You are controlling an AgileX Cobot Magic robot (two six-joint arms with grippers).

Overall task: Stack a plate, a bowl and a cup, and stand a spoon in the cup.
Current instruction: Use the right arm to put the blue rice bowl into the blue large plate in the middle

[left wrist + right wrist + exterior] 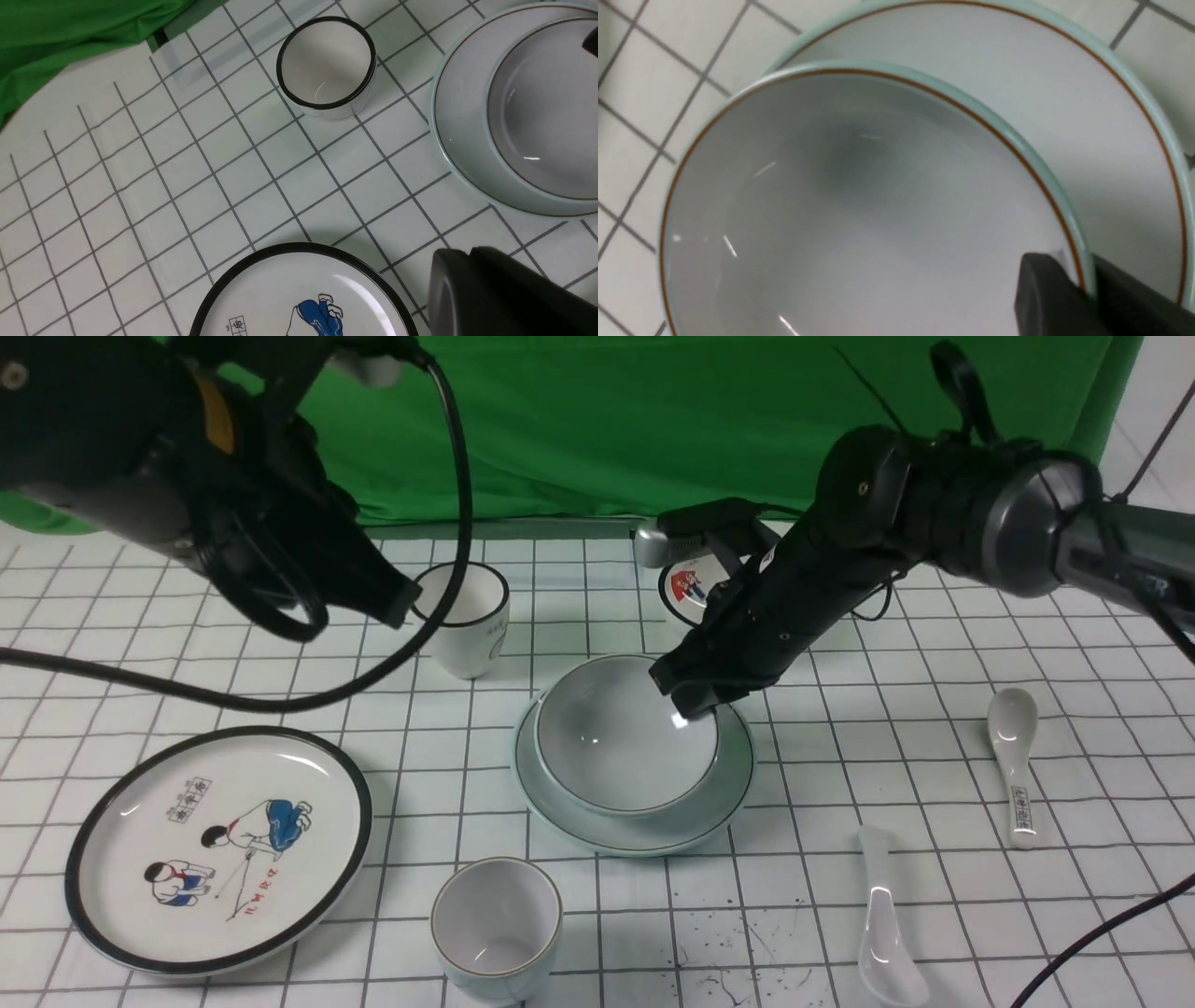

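The pale blue-white bowl (pixel 621 737) rests in the matching plate (pixel 644 831) at the table's middle, set slightly left of the plate's centre. My right gripper (pixel 691 709) is shut on the bowl's far right rim. In the right wrist view (pixel 1085 275) one finger is inside the bowl (pixel 854 210) and one is outside, over the plate (pixel 1064 93). The plain cup (pixel 495 919) stands upright near the front edge. The plain white spoon (pixel 882 924) lies at the front right. My left gripper (pixel 460 254) is shut and empty, hovering above the table left of the plate (pixel 462 121).
A black-rimmed cartoon plate (pixel 219 845) lies at the front left, and a black-rimmed cup (pixel 467 616) stands behind it. A small cartoon bowl (pixel 686 586) sits behind my right arm. A spoon with a printed handle (pixel 1016 756) lies at the right. A green cloth backs the table.
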